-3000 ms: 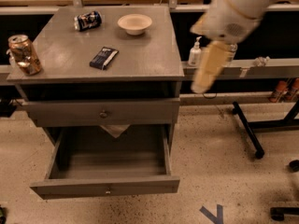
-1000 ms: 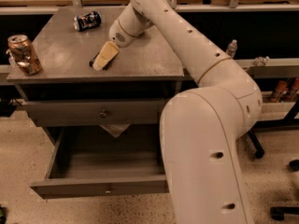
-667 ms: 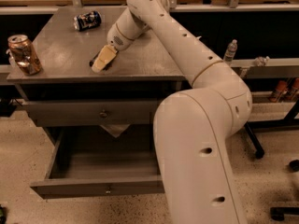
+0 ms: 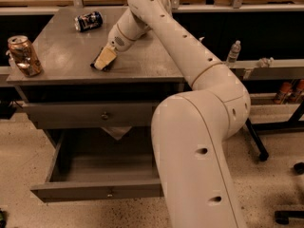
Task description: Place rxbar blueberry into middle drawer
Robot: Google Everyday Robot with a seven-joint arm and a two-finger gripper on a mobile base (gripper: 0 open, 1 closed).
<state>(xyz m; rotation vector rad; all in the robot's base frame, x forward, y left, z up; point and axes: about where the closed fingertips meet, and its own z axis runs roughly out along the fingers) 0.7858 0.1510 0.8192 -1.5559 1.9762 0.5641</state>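
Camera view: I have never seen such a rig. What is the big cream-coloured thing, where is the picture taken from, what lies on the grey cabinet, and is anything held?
The cream-coloured thing is the robot's single arm. It rises in the foreground and reaches over the grey cabinet. The one camera looks down on the scene from in front, and where it is mounted is not known. At the arm's end, the gripper is down on the cabinet top, over the rxbar blueberry, of which only a dark edge shows. Whether the bar is gripped cannot be told. Also on top are a copper-coloured can standing at the left edge and a crushed blue can lying at the back. Below, the upper drawer is shut and the middle drawer is pulled open.
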